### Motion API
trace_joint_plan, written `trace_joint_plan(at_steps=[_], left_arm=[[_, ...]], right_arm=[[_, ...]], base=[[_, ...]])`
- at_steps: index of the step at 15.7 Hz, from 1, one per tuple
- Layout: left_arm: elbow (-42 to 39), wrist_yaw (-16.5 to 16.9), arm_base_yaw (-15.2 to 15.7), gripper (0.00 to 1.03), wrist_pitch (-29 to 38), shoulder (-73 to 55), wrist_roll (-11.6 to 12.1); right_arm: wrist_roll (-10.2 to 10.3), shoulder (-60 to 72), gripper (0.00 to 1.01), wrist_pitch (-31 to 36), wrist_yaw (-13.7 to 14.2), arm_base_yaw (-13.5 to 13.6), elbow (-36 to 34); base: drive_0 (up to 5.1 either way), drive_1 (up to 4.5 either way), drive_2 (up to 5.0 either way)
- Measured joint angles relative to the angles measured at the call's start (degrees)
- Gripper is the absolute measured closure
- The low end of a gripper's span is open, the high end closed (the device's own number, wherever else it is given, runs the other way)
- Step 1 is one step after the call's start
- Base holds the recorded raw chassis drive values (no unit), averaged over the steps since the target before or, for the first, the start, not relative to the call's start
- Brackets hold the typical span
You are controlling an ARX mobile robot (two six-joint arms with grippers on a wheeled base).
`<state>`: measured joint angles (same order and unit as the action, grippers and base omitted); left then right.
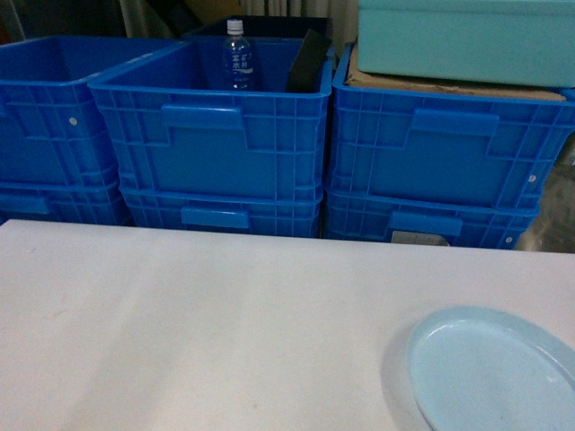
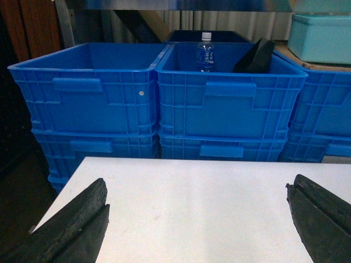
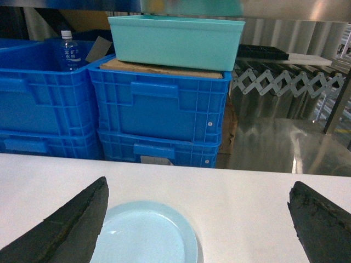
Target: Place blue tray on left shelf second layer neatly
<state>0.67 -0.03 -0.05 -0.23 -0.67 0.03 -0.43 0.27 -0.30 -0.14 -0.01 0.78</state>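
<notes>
The blue tray [image 3: 143,233] lies flat on the worktop [image 1: 198,323], near right. Glossy, stiff, probably light and slippery: pinch its raised rim. Both hands, left hand [image 2: 197,222] and right hand [image 3: 197,219], gape, holding nothing.

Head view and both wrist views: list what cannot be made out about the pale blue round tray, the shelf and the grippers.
- Pale blue round tray: head view's bottom edge cuts it off; right wrist view's bottom edge and a finger hide part.
- Shelf: out of view in all three views.
- Left gripper, right gripper: absent from head view.
</notes>
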Motion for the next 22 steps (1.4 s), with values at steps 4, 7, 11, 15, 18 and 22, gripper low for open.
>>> trace_joint_plan(at_steps=[4, 7, 11, 15, 18, 22], left_arm=[[0.00, 0.00, 0.00, 0.05, 0.00, 0.00, -0.02], [0.00, 0.00, 0.00, 0.05, 0.00, 0.00, 0.00], [0.00, 0.00, 0.00, 0.05, 0.00, 0.00, 0.00], [0.00, 0.00, 0.00, 0.05, 0.00, 0.00, 0.00], [0.00, 0.00, 0.00, 0.05, 0.00, 0.00, 0.00], [0.00, 0.00, 0.00, 0.05, 0.00, 0.00, -0.02]], right_arm=[[0.00, 0.00, 0.03, -0.02, 0.00, 0.00, 0.00], [0.00, 0.00, 0.03, 0.00, 0.02, 0.00, 0.00], [0.00, 0.00, 0.03, 0.00, 0.00, 0.00, 0.00], [0.00, 0.00, 0.03, 0.00, 0.02, 0.00, 0.00], [0.07, 0.00, 0.03, 0.31, -1.01, -0.63, 0.00], [0.96, 0.02, 0.03, 1.20, -3.30, -1.05, -0.02]], base=[[0.0, 0.00, 0.0], [0.0, 0.00, 0.0], [0.0, 0.00, 0.0], [0.0, 0.00, 0.0], [0.0, 0.00, 0.0], [0.0, 0.00, 0.0]])
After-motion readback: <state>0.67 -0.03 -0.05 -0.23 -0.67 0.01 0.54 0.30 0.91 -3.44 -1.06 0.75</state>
